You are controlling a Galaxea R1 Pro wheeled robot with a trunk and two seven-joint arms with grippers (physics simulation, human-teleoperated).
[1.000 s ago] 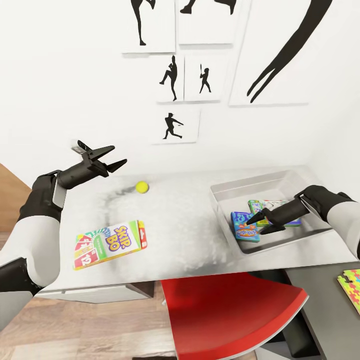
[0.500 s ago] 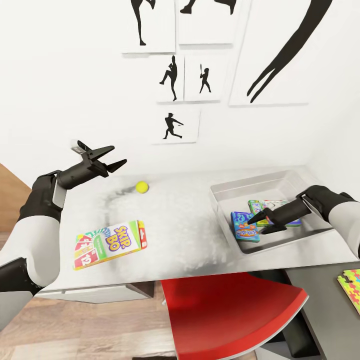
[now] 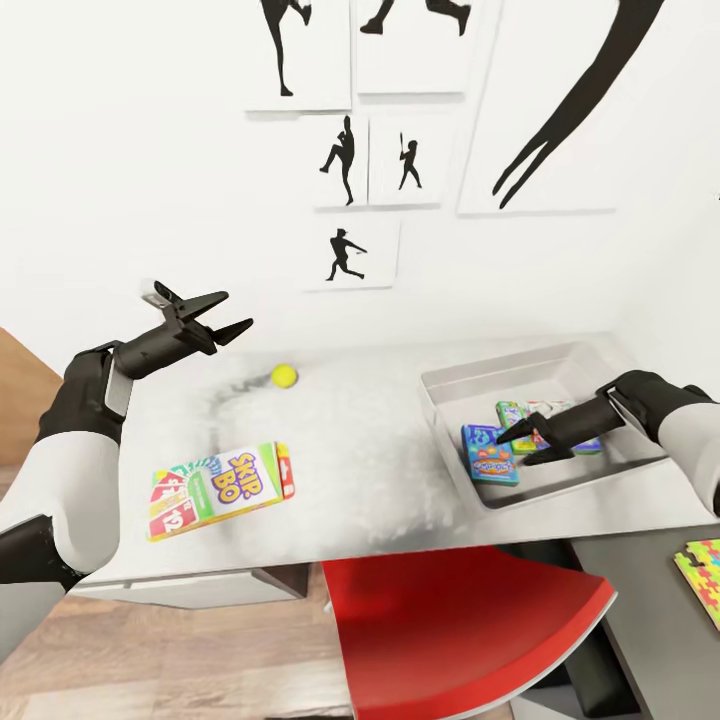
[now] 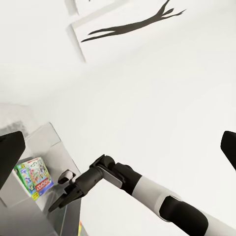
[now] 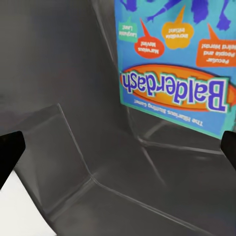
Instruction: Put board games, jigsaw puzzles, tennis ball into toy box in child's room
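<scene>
- My toy box (image 3: 600,362) sits at the right end of the table (image 3: 380,450); a blue game box (image 3: 488,454) and a pale green game box (image 3: 515,411) lie flat in it.
- My right claw (image 3: 520,443) hangs open over the blue box, holding nothing.
- My left claw (image 3: 237,318) is open and empty, raised above the table's left end.
- The tennis ball (image 3: 284,376) and the SKIP-BO box (image 3: 222,489) lie on the table, outside the toy box.
- A puzzle mat (image 3: 702,577) lies on the lower side unit.
</scene>
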